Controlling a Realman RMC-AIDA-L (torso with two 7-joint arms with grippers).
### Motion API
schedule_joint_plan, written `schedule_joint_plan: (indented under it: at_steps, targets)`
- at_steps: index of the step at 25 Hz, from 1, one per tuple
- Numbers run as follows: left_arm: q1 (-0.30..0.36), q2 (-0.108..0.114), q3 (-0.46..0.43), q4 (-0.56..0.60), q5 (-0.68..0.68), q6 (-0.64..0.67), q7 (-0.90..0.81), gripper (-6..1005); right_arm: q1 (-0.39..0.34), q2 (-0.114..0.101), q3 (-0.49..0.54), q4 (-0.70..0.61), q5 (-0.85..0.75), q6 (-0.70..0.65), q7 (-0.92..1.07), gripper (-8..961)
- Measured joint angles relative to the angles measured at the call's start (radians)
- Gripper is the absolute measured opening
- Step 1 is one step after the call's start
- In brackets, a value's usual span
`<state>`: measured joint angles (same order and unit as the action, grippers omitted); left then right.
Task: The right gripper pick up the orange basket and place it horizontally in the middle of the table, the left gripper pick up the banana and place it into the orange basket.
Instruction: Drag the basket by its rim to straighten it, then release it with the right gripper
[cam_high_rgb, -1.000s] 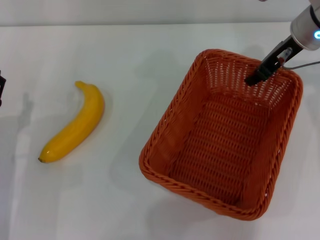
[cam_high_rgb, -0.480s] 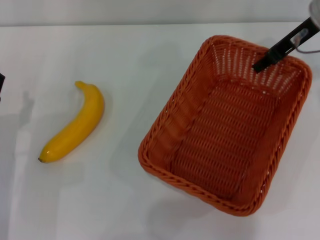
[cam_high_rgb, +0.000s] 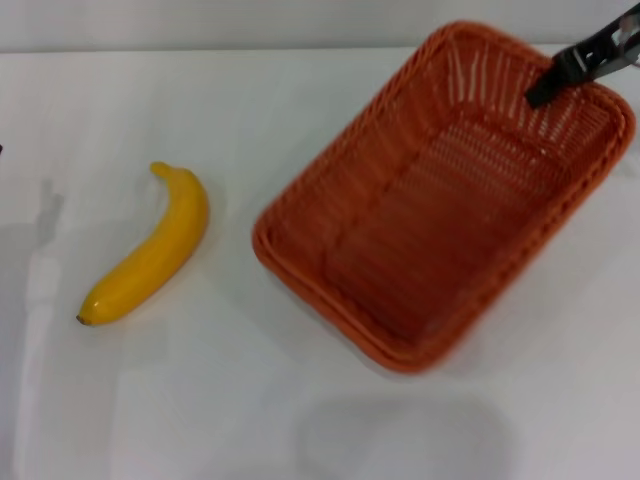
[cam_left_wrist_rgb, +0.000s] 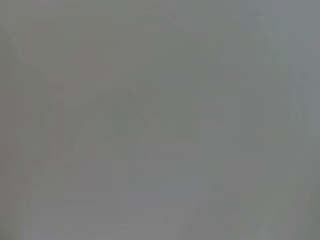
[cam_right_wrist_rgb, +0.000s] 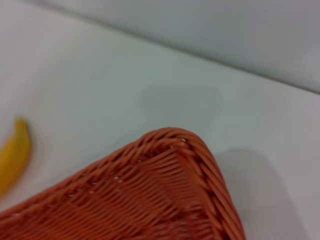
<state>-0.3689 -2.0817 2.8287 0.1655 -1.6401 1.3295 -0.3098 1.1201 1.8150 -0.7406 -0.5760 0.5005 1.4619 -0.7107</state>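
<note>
Currently first step underway: right gripper (cam_high_rgb: 560, 75) clamped on far rim of orange basket (cam_high_rgb: 420, 220), basket tilted, lifted near table (cam_high_rgb: 250, 100) far right corner (not yet centred). Banana (cam_high_rgb: 150, 250) untouched near left edge. Left gripper out of view.

Orange woven basket (cam_high_rgb: 400, 210), yellow banana (cam_high_rgb: 150, 255) (dark tip), white table (cam_high_rgb: 200, 400)
</note>
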Motion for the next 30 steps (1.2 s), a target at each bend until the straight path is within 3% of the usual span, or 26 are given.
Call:
schedule_joint_plan:
  at_steps: [3,7,16,23,26,30]
  targets:
    - [-0.001,0.000,0.000,-0.002,0.000,0.000,0.000,864,-0.019,-0.007,0.079,-0.013,0.003,0.020,0.057,149]
    - [-0.009,0.000,0.000,-0.009,-0.001,-0.005,0.000,863,-0.084,0.005,0.126,-0.074,0.031,0.044,0.125,149]
    - [-0.042,0.002,0.000,-0.062,-0.003,-0.008,0.000,863,-0.296,0.073,0.130,-0.256,0.221,0.038,0.257,148]
    - [-0.065,0.003,0.000,-0.100,-0.003,-0.009,0.000,862,-0.377,0.136,0.130,-0.290,0.317,0.013,0.267,148]
    - [-0.070,0.005,0.000,-0.112,-0.003,-0.008,0.000,862,-0.396,0.176,0.126,-0.302,0.344,-0.019,0.268,149]
    - [-0.075,0.012,0.005,-0.129,0.001,-0.004,-0.009,862,-0.428,0.198,0.116,-0.299,0.367,-0.066,0.268,149]
